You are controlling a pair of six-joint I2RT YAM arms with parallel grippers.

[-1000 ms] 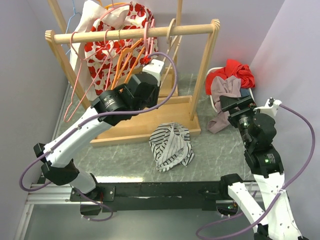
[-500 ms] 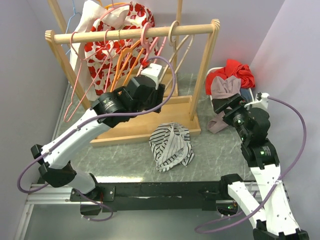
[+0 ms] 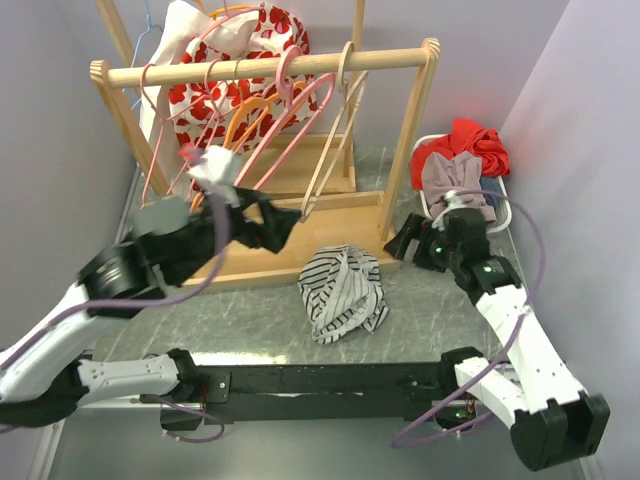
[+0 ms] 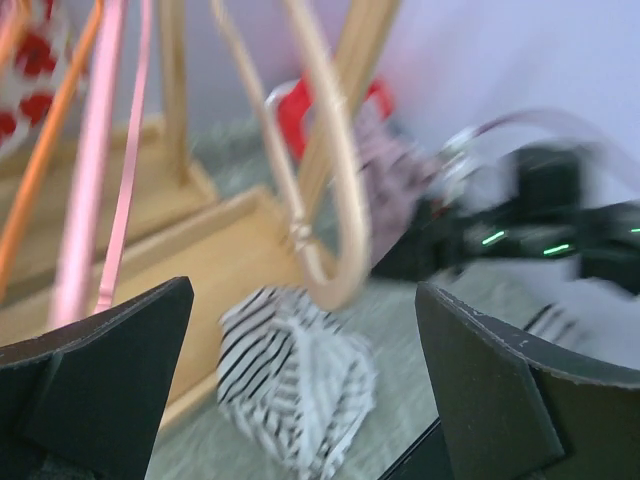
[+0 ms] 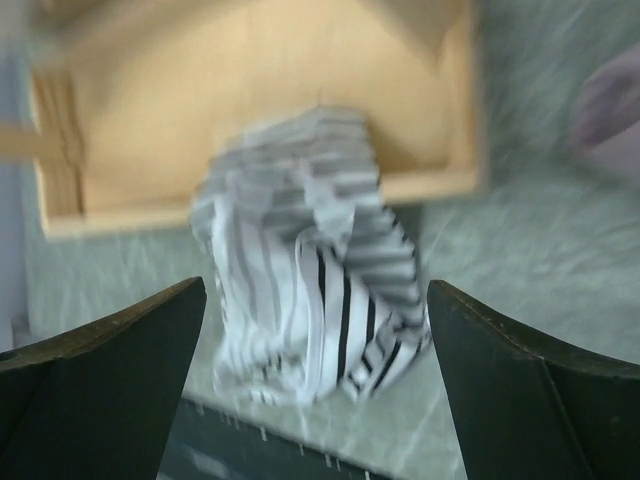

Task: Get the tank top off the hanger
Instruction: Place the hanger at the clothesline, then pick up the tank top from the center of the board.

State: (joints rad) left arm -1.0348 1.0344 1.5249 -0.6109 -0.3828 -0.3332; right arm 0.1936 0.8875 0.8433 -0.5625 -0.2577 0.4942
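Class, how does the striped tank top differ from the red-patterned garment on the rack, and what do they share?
Pattern: the striped tank top has black and white stripes; the red-patterned garment has red shapes on white. Pose: the tank top lies crumpled on the table; the garment hangs at the wooden rack. Both are clothing.

The tank top (image 3: 343, 292), white with black stripes, lies crumpled on the table at the rack's (image 3: 270, 66) five o'clock, its upper edge touching the wooden base. The tan hanger (image 4: 330, 288) hangs bare and tilted from the rail.
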